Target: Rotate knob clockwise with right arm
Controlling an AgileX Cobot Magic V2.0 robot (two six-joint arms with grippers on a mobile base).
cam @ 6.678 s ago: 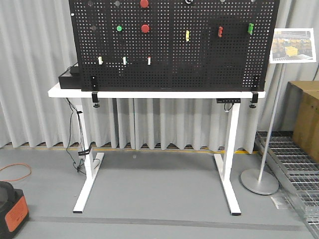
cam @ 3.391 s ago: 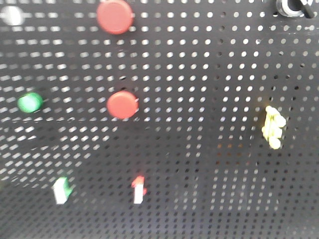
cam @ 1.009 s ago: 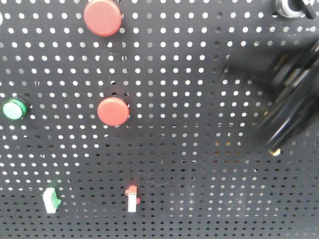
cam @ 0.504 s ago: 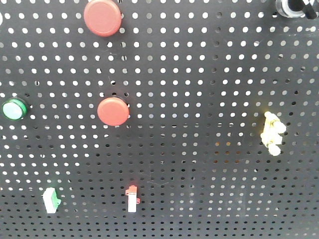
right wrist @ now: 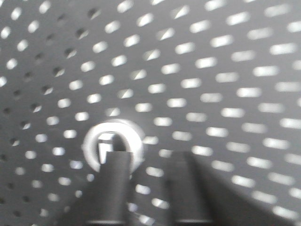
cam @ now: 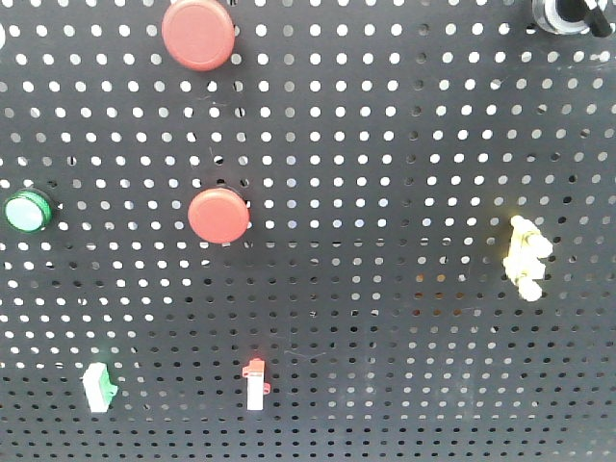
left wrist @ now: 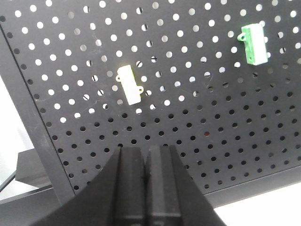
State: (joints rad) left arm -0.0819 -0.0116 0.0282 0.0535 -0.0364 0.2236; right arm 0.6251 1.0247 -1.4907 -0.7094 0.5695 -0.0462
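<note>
The knob (cam: 563,12), a silver-ringed selector with a black bar, sits cut off at the top right corner of the black pegboard (cam: 385,144) in the front view. In the blurred right wrist view the knob (right wrist: 112,127) shows as a bright ring close ahead. My right gripper (right wrist: 149,157) is open. Its left finger (right wrist: 114,169) overlaps the knob's lower part, and the other finger is off to the knob's right. Nothing sits between the fingers. My left gripper (left wrist: 145,149) is shut and empty, low before the board.
Two flat red buttons (cam: 197,34) (cam: 218,215) and a green button (cam: 26,212) sit left of the knob. A yellow switch (cam: 526,257) is below it. Small toggles hang lower: red-white (cam: 255,385), green-white (cam: 98,387). The left wrist sees a white toggle (left wrist: 130,84) and a green one (left wrist: 254,43).
One second ago a blurred black arm crossed the right side of the front view, covering the yellow switch. It has left that view. Nothing differs from half a second ago.
</note>
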